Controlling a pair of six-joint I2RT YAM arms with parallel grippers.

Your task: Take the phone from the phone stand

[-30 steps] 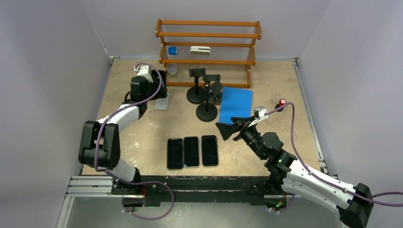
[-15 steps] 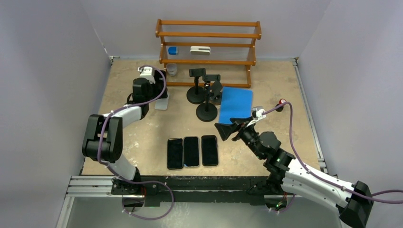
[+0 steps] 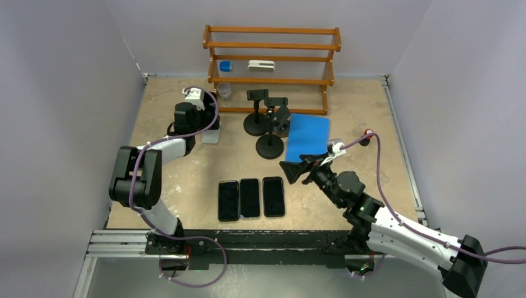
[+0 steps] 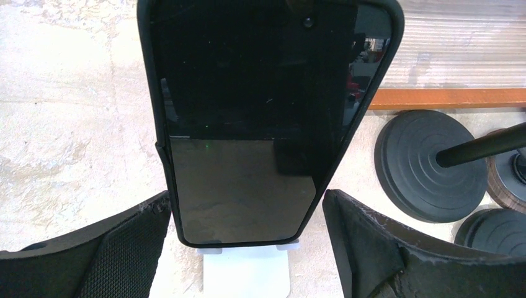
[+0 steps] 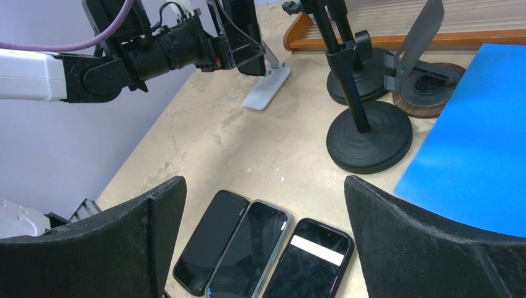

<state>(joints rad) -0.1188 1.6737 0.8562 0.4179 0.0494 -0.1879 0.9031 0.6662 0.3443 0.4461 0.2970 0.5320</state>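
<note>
Phone (image 4: pixel 248 124) stands upright in the white stand (image 4: pixel 246 279) at the far left of the table (image 4: pixel 62 124), screen facing the left wrist camera, its bottom edge seated on the stand's lip. Left gripper (image 4: pixel 245 198) straddles its lower half with the jaws wide, one finger at each long edge. They sit so near the edges that I cannot tell whether the pads touch or press yet. Right gripper (image 5: pixel 263 180) hangs spread wide and empty above three other phones (image 5: pixel 260 248) lying flat near the front.

The step in hand looks like the grasp. To do it well, centre the phone between the fingers so both pads meet its edges together; one meeting first would likely twist it in the cradle. Close firmly on the case edges, not the glass. Then lift up along the phone's lean until it clears the lip before pulling back, or the light stand may tip or drag. Keep away from the black base (image 4: pixel 431 167) at the right
</note>
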